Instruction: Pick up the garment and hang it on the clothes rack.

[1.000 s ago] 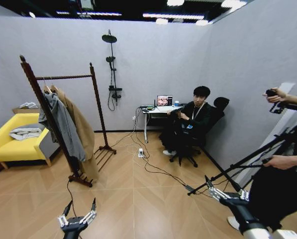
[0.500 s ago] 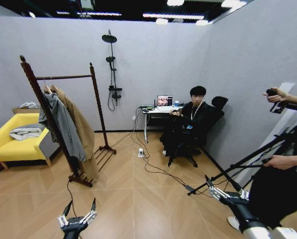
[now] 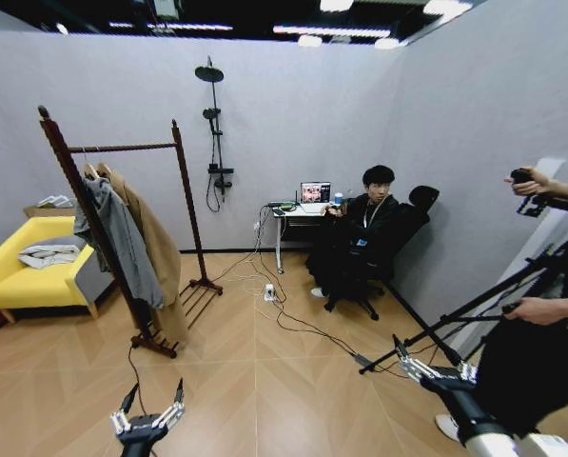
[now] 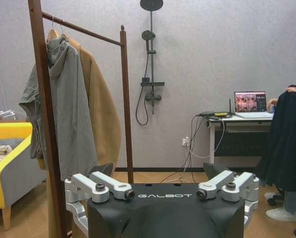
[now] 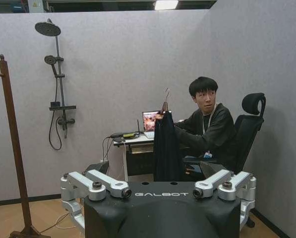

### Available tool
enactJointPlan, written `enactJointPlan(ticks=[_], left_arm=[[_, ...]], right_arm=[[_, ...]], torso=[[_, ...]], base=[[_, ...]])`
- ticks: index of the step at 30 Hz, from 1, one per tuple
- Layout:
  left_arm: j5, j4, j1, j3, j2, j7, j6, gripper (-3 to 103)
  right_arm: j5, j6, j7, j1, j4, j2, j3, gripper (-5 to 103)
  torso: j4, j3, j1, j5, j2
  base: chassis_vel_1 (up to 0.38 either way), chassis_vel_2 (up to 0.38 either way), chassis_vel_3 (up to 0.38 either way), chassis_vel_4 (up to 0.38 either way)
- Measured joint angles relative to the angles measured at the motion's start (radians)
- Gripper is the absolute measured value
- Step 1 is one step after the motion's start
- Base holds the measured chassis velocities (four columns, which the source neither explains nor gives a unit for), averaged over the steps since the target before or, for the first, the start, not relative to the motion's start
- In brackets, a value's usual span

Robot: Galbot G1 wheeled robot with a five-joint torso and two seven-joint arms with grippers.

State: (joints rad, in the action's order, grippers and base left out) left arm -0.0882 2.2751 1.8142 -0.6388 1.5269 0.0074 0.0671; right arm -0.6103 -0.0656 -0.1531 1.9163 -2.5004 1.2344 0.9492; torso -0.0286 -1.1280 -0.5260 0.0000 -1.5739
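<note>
L end effector [image 3: 154, 397] low, R end effector [image 3: 404, 355] low (both fingers apart)

The garment [image 5: 166, 146], a long black coat on a hanger with a metal hook, hangs straight down from a seated person's raised hand [image 5: 159, 116], well apart from the clothes rack [image 3: 122, 228]. That rack is tall, dark reddish-brown wood, standing upright on the floor with a grey coat [image 3: 122, 243] and a tan coat [image 3: 160, 252] on its top bar.
</note>
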Motion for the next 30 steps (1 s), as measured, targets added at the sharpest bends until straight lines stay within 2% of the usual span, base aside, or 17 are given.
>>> enactJointPlan(ticks=[13,30], left_arm=[[0.0,0.0,0.0,0.0,0.0,0.0,0.0,100],[0.0,0.0,0.0,0.0,0.0,0.0,0.0,100]], right_arm=[[-0.005,0.001,0.001,-0.002,0.0,0.002,0.009,100],[-0.005,0.0,-0.003,-0.02,0.001,0.014,0.013,100]], torso=[[0.0,0.0,0.0,0.0,0.0],[0.0,0.0,0.0,0.0001,0.0]], base=[[-0.069,0.066,0.065,-0.062],[-0.137,0.139,0.143,-0.14]])
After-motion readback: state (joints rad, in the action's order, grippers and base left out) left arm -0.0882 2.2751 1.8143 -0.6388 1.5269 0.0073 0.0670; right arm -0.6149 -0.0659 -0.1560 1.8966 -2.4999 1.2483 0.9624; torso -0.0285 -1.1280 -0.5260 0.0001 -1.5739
